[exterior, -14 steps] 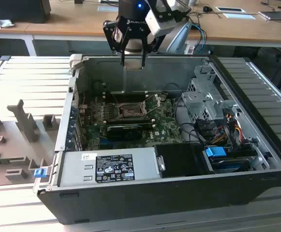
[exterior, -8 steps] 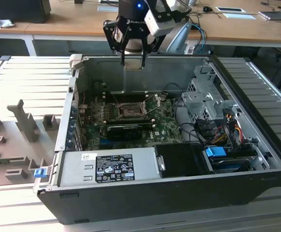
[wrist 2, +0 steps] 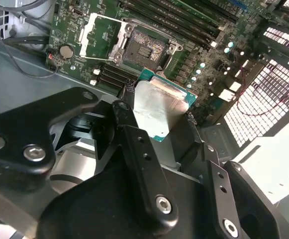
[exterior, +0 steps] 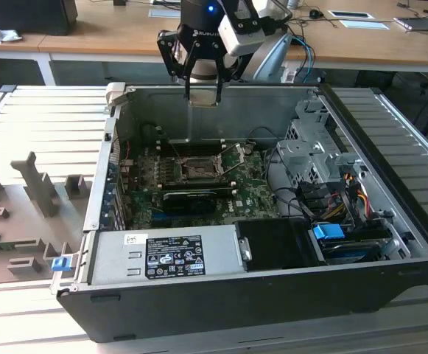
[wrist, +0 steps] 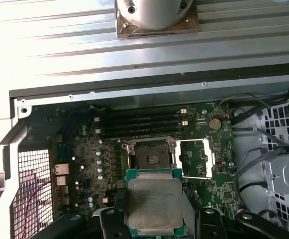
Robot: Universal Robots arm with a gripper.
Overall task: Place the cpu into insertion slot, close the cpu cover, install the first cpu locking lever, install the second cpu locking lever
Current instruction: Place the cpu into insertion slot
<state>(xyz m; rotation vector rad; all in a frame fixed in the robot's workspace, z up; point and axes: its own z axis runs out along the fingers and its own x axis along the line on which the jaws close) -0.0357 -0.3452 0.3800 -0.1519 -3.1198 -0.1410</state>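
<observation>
The cpu (wrist: 154, 203), a flat square chip with a dull silvery-grey metal face and a green edge, sits level between the fingers of the gripper (wrist: 154, 215), raised well clear of the board and apart from the insertion slot (wrist: 151, 154). The slot lies uncovered, its dark centre exposed within a silvery rim. The cpu cover (wrist 2: 86, 30), a thin silvery frame, is swung open just beside the slot, with green board showing through its window

Ribbed grey metal bench (exterior: 48, 110); beyond its far edge, pale wooden tables (exterior: 103, 33) on white frames (exterior: 46, 70); bright, even light across both.
</observation>
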